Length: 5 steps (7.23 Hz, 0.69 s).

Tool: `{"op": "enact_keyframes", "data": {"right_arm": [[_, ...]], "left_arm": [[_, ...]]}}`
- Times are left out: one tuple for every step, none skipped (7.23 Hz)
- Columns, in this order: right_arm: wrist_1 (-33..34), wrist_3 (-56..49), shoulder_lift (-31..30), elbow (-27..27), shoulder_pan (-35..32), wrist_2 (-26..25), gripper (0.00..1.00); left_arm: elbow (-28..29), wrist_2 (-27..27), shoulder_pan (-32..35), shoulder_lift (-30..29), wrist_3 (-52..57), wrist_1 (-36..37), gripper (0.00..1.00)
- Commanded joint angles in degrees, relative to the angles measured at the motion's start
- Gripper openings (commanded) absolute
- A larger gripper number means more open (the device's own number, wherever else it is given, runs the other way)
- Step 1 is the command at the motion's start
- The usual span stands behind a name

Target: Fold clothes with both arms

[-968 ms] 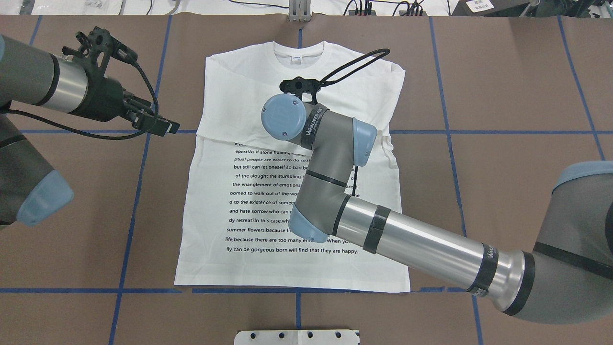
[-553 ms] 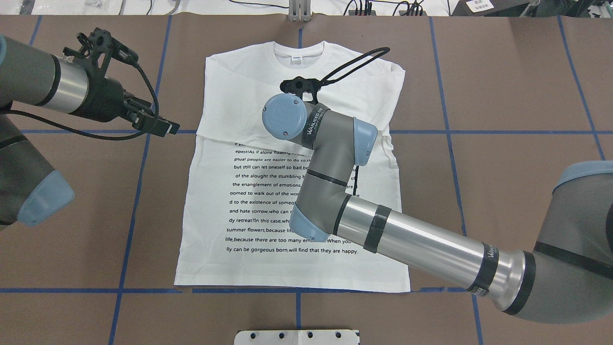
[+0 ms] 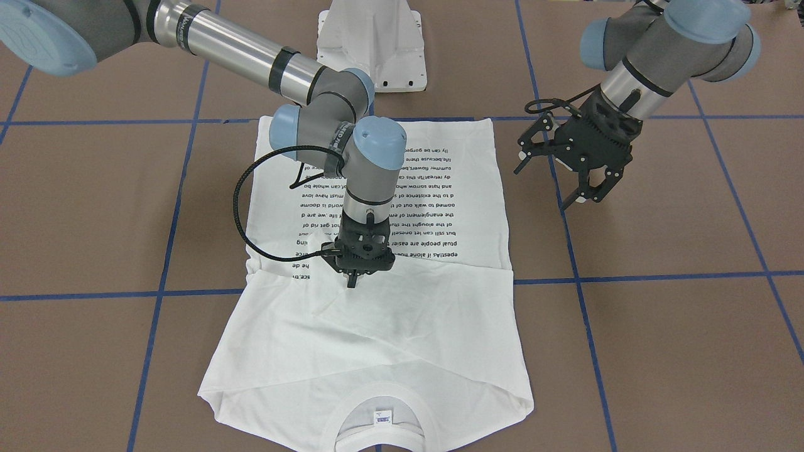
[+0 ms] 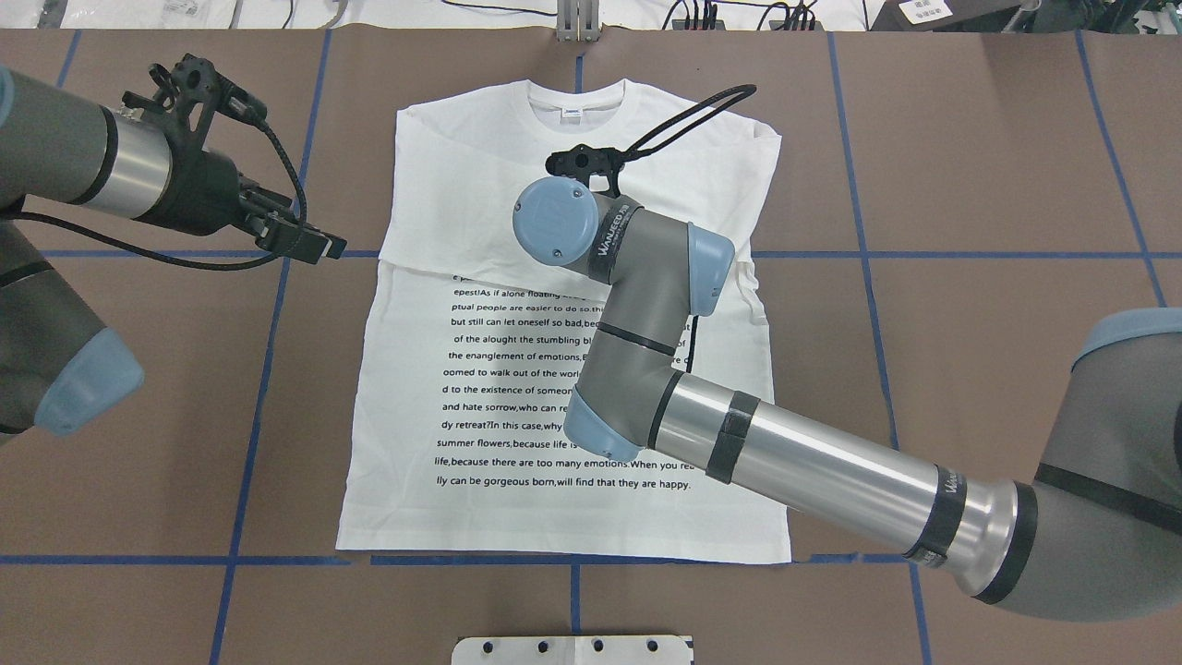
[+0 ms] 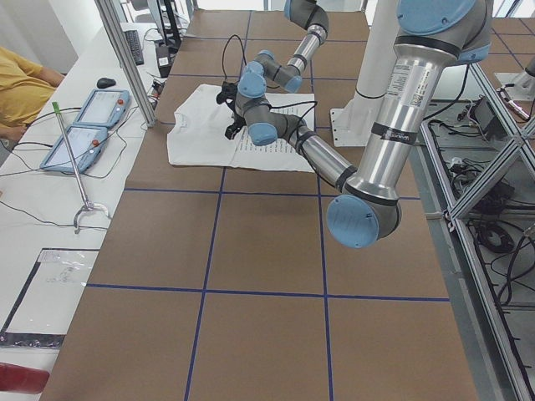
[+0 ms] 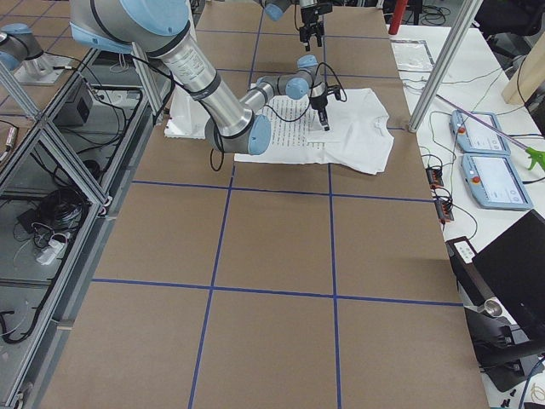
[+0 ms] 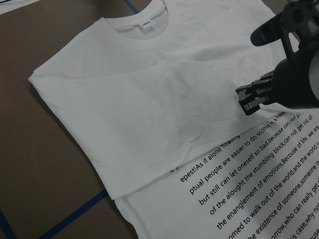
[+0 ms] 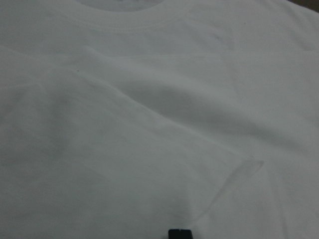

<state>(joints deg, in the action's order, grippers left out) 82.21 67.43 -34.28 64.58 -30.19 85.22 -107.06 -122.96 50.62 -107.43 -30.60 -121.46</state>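
The white T-shirt [image 4: 517, 305] lies flat on the brown table, printed text facing up, its collar [image 3: 377, 433] on the far side from the robot. Its sleeves are folded across the chest [image 7: 149, 99]. My right arm reaches over the shirt, and its gripper [image 3: 352, 280] slants down at the fold line mid-shirt, fingers together, tip at or just above the cloth. The overhead view hides that gripper under its wrist [image 4: 554, 222]. My left gripper [image 3: 584, 196] hangs open above bare table beside the shirt's edge, also seen in the overhead view [image 4: 319, 246].
The white pedestal base [image 3: 370, 37] stands at the robot's side of the table, close to the shirt's hem. Blue tape lines [image 4: 259, 397] cross the brown surface. Beyond the table's far edge lie two tablets [image 5: 88, 121], with a seated person [image 5: 17, 88] nearby.
My right arm's wrist and elbow have shifted slightly right and toward the collar. The left arm and the shirt have not moved.
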Motion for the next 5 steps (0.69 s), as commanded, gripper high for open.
{"op": "enact_keyframes", "data": {"right_arm": [[1.80,-0.28,-0.09,1.24,-0.74,0.12,0.00],[2.42,-0.72,-1.13,2.47,-0.84,0.21,0.00],[2.26,-0.46,-1.49,3.01,-0.92,0.30,0.00],[1.73,0.58,-1.23,3.01,-0.93,0.13,0.00],[1.38,0.68,-0.88,3.01,-0.84,0.04,0.15]], "left_arm": [[0.18,0.00,0.00,-0.06,-0.07,0.00,1.00],[0.09,0.00,0.00,-0.06,-0.07,0.00,1.00],[0.09,0.00,0.00,-0.06,-0.07,0.00,1.00],[0.18,0.00,0.00,0.03,-0.07,0.00,1.00],[0.18,0.00,0.00,0.03,0.02,0.00,1.00]]}}
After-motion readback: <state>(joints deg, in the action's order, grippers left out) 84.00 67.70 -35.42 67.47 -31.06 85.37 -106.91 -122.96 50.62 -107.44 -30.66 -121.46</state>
